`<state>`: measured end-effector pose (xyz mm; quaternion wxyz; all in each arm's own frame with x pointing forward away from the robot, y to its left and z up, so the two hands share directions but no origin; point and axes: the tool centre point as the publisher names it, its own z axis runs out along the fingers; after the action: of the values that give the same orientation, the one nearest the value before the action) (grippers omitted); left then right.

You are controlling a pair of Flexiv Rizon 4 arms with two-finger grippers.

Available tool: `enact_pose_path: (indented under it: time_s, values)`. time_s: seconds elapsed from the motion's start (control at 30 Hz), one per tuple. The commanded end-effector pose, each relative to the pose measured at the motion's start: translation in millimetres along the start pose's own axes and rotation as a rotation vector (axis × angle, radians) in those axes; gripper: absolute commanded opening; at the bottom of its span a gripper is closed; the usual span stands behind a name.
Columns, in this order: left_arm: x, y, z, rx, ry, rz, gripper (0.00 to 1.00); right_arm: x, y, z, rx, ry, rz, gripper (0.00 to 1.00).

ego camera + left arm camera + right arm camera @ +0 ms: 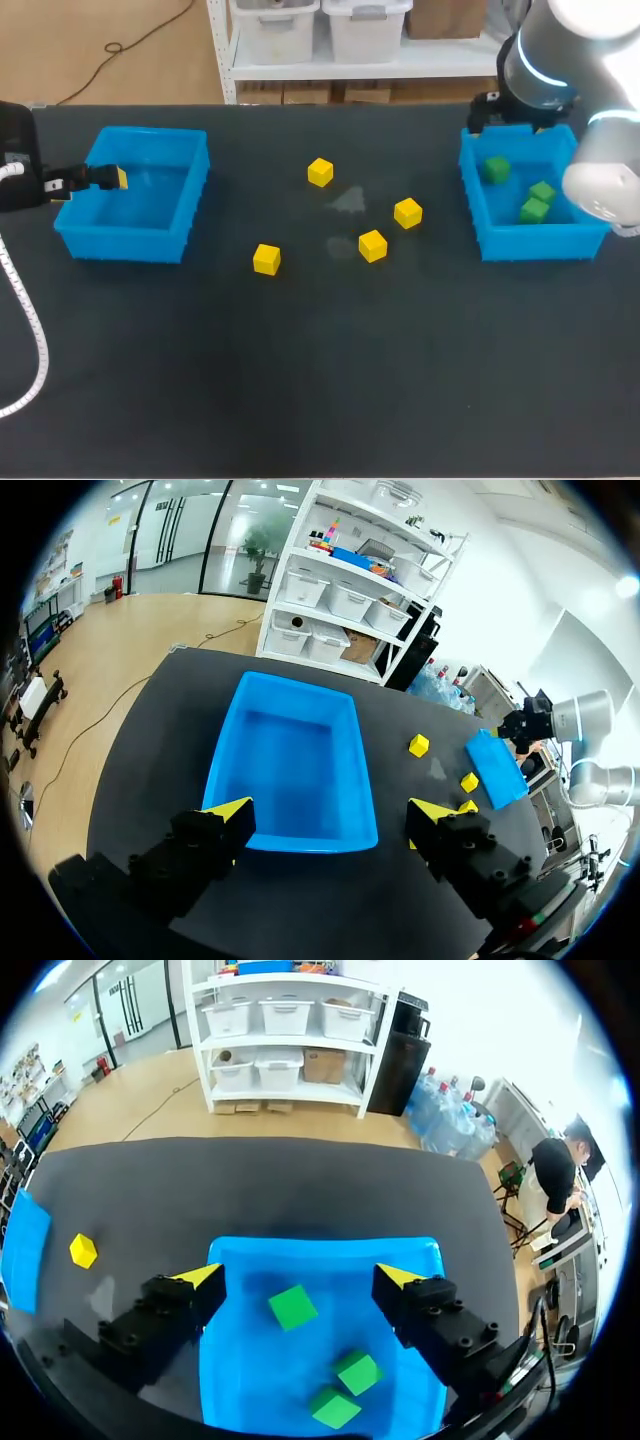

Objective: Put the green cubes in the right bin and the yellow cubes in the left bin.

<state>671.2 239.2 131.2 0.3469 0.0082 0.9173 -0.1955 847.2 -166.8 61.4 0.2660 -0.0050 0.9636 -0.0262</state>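
Green cubes (533,211), three in all, lie in the right bin (520,245) near the worktop's right edge, under my right claw (300,1276), spread wide and empty. Four yellow cubes (372,245) sit loose across the worktop's middle. My left claw (332,810), also wide open and holding nothing, hangs over the left bin (225,770) at the left edge.

No legible text, label, number or sign in any view. Left bin (150,240) and right bin (530,243): plain blue walls. Yellow cubes (267,259) and green cubes (496,168): plain faces. Table (300,380): plain dark surface.
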Motion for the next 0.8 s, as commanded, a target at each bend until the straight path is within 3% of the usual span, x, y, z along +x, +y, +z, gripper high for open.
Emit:
enact_pose_path:
  time_s: [0.03, 0.53, 0.67, 0.8]
  values:
    - [-0.7, -2.6, 1, -0.013, 0.003, -0.001, 1.00, 3, 0, -1, 0.002, -0.010, 0.001, 1.00]
    - [-0.7, -2.6, 1, -0.013, 0.003, -0.001, 1.00, 3, 0, -1, 0.002, -0.010, 0.001, 1.00]
    - [-6.0, -2.2, 2, -0.074, 0.139, 0.047, 1.00, 3, 0, -1, 0.002, -0.010, 0.001, 1.00]
    - [-18.9, -22.7, 7, -0.100, 0.206, 0.173, 1.00, 3, 0, -1, 0.002, -0.010, 0.001, 1.00]
